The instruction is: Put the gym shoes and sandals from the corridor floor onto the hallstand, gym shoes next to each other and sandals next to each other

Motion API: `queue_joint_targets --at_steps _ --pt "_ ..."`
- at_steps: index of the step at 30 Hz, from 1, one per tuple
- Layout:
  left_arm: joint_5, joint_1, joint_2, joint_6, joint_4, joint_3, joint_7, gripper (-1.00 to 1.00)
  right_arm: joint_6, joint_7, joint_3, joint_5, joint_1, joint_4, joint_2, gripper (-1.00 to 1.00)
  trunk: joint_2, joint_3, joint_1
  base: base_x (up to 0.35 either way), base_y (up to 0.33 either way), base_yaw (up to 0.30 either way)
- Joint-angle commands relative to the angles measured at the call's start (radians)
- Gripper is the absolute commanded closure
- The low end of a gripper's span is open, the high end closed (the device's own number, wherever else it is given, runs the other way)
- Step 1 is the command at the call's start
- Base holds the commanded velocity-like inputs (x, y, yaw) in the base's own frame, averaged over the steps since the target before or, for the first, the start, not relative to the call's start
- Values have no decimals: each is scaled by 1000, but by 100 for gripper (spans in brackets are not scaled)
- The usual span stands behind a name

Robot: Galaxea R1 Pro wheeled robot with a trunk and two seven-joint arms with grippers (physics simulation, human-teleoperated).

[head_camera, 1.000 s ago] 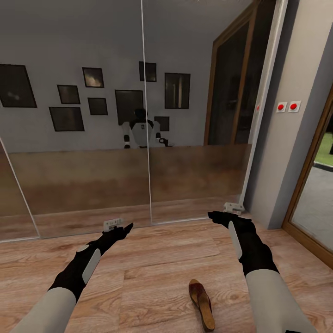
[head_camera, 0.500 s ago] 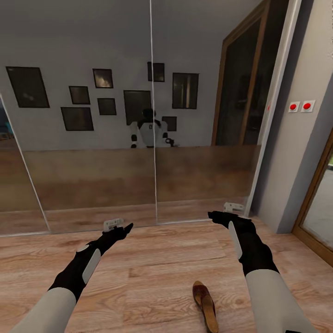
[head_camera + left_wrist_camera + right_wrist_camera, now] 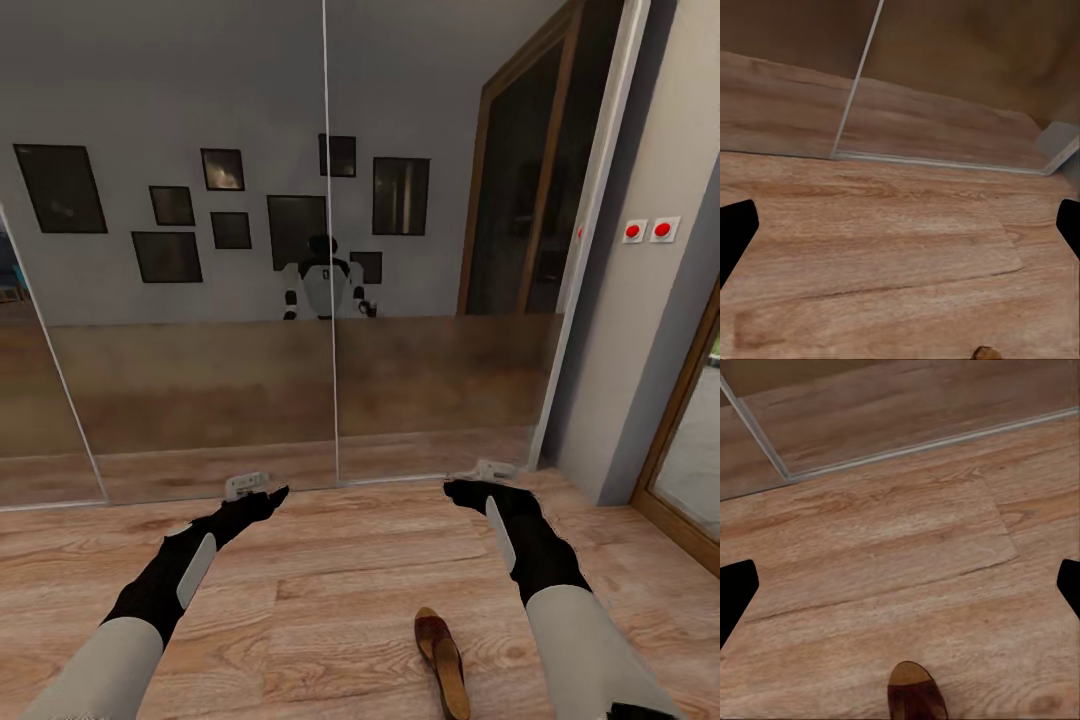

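Note:
One brown sandal (image 3: 440, 660) lies on the wood plank corridor floor (image 3: 340, 570), toe pointing away from me, just inside my right forearm. Its toe also shows in the right wrist view as the sandal (image 3: 916, 695), and a sliver of the sandal (image 3: 984, 353) appears in the left wrist view. My left gripper (image 3: 256, 489) is open and empty above the floor near the mirror's bottom rail. My right gripper (image 3: 478, 483) is open and empty too, ahead of the sandal. In both wrist views the black fingertips (image 3: 735, 234) (image 3: 733, 594) stand wide apart. The gym shoes and the hallstand are out of view.
Tall mirrored wardrobe doors (image 3: 200, 330) rise straight ahead, reflecting me and framed pictures. A grey wall with two red switches (image 3: 648, 230) stands at the right, with a wooden door frame (image 3: 680, 470) beyond it. Open floor stretches between my arms.
The camera swung a little left, shifting the whole scene right. My right arm has dropped slightly and drawn back toward me. The left arm and the sandal have stayed put.

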Motion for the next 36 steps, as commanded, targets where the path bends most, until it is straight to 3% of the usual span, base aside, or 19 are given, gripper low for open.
queue_joint_targets --at_steps 1,9,16,20,29,33,36 --pt "9 -5 2 53 -10 3 -3 -100 -16 1 -3 5 -1 24 1 -100 -1 -1 0 0 0 0" --pt "-13 -55 24 249 -140 1 -3 -100 -243 2 -2 3 -1 193 2 -100 -1 -1 0 0 0 0" --pt "-62 -61 42 457 -316 1 -3 -100 -298 5 -4 0 -1 256 2 -100 -1 -1 0 0 0 0" --pt "-72 -62 49 546 -403 1 -3 -100 -307 6 -5 -2 -1 281 2 -100 -1 -1 0 0 0 0" --pt "-75 -61 69 590 -451 1 -3 -100 -475 5 -5 -5 0 430 2 -100 -1 -1 0 0 0 0" --pt "-76 -61 76 593 -455 1 -3 -100 -501 4 -5 -6 0 456 2 -100 -1 -1 0 0 0 10" --pt "-76 -61 79 593 -456 1 -3 -100 -505 4 -7 -7 0 461 2 -100 -1 -15 1 0 0 97"
